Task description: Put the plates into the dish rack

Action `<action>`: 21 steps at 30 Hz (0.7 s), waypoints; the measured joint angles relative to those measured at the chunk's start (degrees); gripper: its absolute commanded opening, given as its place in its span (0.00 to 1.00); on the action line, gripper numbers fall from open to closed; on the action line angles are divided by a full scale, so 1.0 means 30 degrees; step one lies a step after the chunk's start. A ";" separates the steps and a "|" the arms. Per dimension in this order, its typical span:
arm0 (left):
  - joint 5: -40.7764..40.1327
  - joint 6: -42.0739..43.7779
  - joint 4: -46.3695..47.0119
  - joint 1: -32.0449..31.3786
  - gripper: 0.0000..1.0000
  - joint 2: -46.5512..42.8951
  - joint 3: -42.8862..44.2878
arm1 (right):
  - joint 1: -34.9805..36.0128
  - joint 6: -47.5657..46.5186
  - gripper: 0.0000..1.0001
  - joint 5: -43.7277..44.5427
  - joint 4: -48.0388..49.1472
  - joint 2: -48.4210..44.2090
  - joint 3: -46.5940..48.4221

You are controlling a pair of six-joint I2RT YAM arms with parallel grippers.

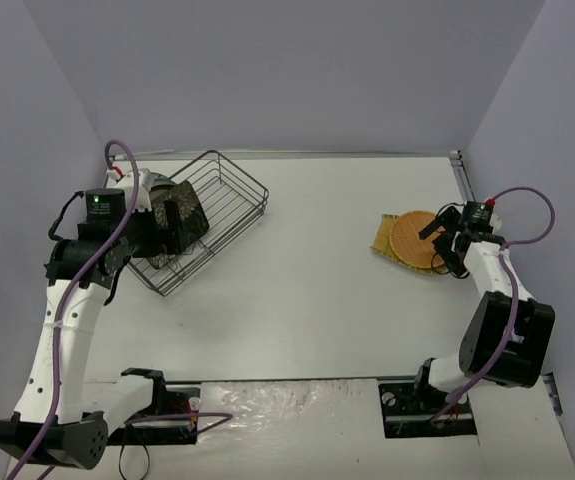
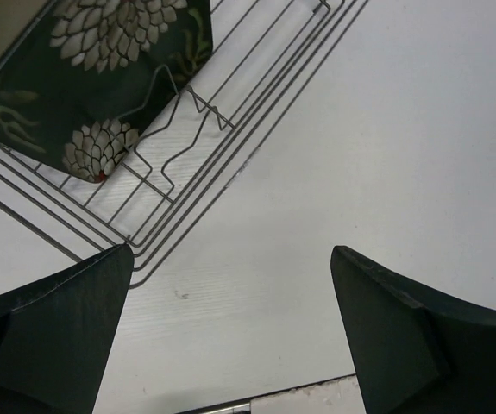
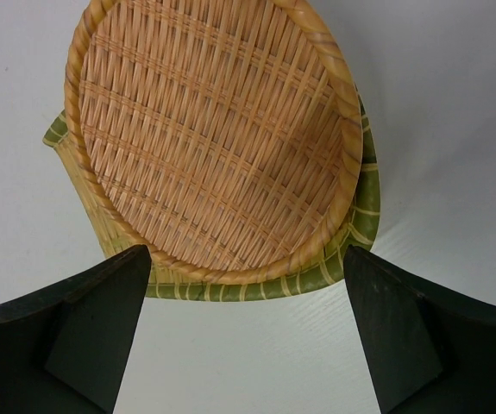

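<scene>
The dark wire dish rack stands at the back left. A dark square plate with pale flowers leans inside it, and a pale plate shows behind, mostly hidden by the arm. My left gripper is open and empty over the rack's near edge. The left wrist view shows the flowered plate and the rack wires beyond the left gripper. The orange-tan round woven plate lies at the right. My right gripper is open just short of its rim, not touching. The other plates are out of view.
A green and yellow striped woven square lies under the round plate, its corner showing in the top view. The grey walls close in the table on three sides. A seam crosses the table near the left arm's base.
</scene>
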 measured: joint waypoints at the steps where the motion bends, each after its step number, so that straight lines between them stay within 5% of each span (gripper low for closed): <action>1: -0.0061 -0.0017 -0.0024 -0.0323 0.97 -0.0253 -0.0190 | -0.0018 0.0001 0.90 0.0002 0.0128 0.0021 -0.0103; 9: -0.0303 0.0016 -0.0213 -0.2643 0.97 -0.1419 -0.0629 | -0.0109 0.0384 0.88 0.0074 0.0867 0.0589 -0.0289; 21: 0.0057 -0.0144 -0.0311 -0.2853 0.97 -0.0598 -0.0615 | -0.0422 0.0520 0.88 -0.0342 0.2631 0.1784 -0.1007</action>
